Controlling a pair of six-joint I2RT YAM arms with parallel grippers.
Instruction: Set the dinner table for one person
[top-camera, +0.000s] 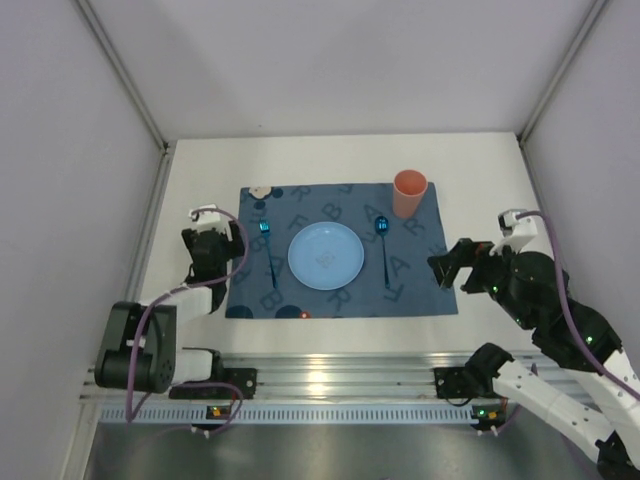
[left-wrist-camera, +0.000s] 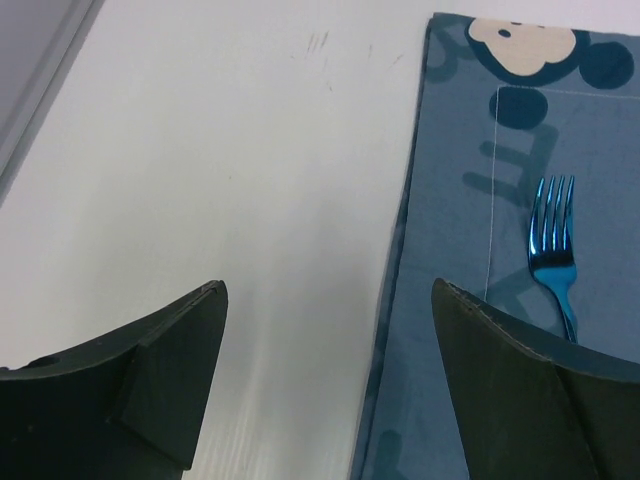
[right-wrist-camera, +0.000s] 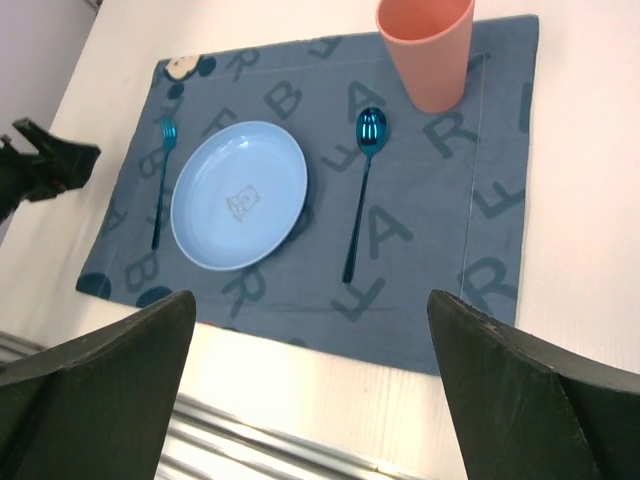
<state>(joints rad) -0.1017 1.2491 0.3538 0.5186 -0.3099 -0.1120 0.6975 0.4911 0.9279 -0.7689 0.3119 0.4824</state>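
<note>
Across the whole view from above lies the dinner table, a plain white matte top that fills the space between grey walls, with both arms mounted at its near edge.

At its centre sits a dark blue cloth mat, rectangular, printed with large paler letters scattered at angles. B, A and R can be read many times over; no whole word is clear. A cartoon mouse face in cream and dark blue marks the mat's far left corner.

Left gripper: fingers spread wide, nothing between them. It hangs over the mat's left edge, one finger above bare white table, the other above the cloth, close to the fork.

Right gripper: fingers also spread wide and empty, raised near the mat's near right corner and facing across the setting.

A round light blue plate rests in the middle of the mat, with a small faint drawing at its centre, too small to make out.

A salmon-pink cup stands upright on the far right corner of the mat.

A shiny blue spoon lies just right of the plate, bowl pointing away.

A matching blue fork lies just left of the plate, tines pointing away
</note>
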